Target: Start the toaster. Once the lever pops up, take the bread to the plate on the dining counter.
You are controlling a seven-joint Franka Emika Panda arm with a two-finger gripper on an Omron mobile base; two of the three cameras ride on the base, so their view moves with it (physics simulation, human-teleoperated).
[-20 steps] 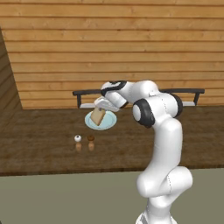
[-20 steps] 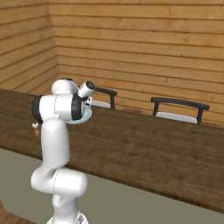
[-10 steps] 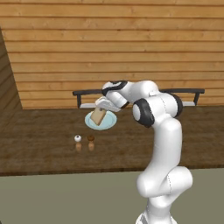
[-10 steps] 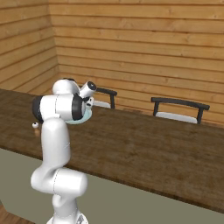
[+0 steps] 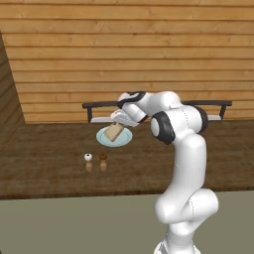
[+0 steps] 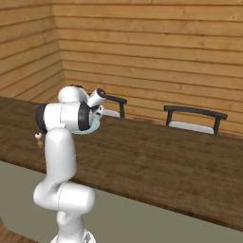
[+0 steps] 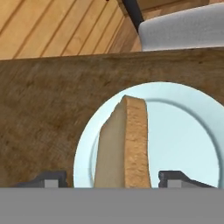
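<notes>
The bread stands on its edge on the pale blue-green plate, leaning a little. My gripper hangs just above it, open, with one dark fingertip on each side and a small gap to the slice. In the left base view the gripper sits over the tilted bread on the plate, which lies near the far edge of the dining counter. A sliver of the plate peeks out behind the arm. The toaster is out of view.
Two small shakers stand on the counter in front of the plate, to its left. Dark-framed chairs stand behind the counter's far edge, against a wooden plank wall. A grey chair seat lies just beyond the plate.
The fingers have spread apart and let go of the bread, which now rests on the plate. The arm has shifted slightly to the right.
</notes>
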